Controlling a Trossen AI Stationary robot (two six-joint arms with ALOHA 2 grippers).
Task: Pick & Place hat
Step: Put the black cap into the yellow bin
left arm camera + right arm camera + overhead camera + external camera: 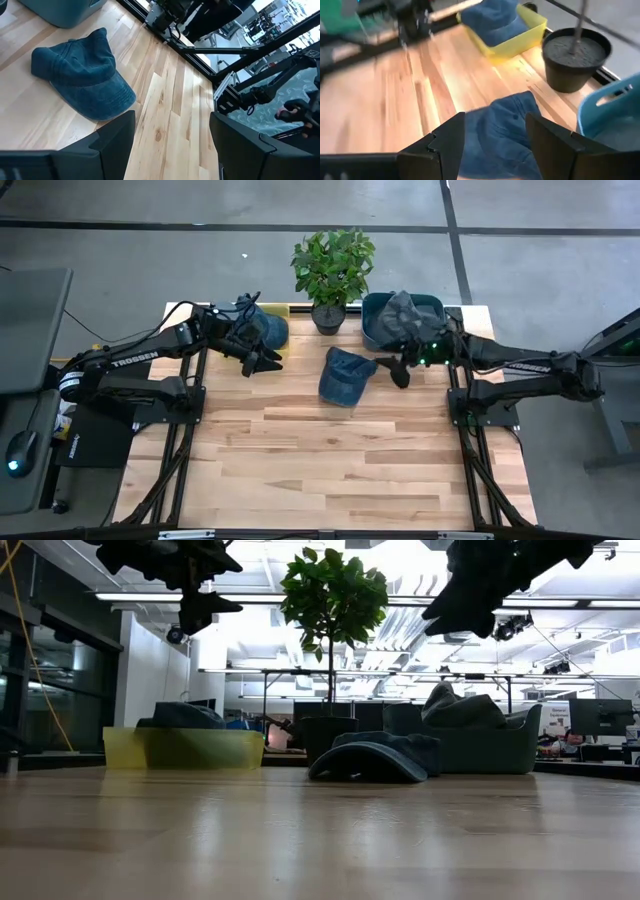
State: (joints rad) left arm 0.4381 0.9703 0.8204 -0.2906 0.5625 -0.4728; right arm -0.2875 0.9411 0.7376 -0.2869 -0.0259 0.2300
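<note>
A blue hat [346, 375] lies loose on my bench [330, 470]. My right hand [398, 369] hovers beside it, fingers apart, empty. Farther back, my left hand [258, 361], wide and empty, hangs by the yellow bin [517, 34] holding another hat [268, 328]; the teal bin [375, 325] holds dark hats [402, 313] beside a potted plant [331, 270].
</note>
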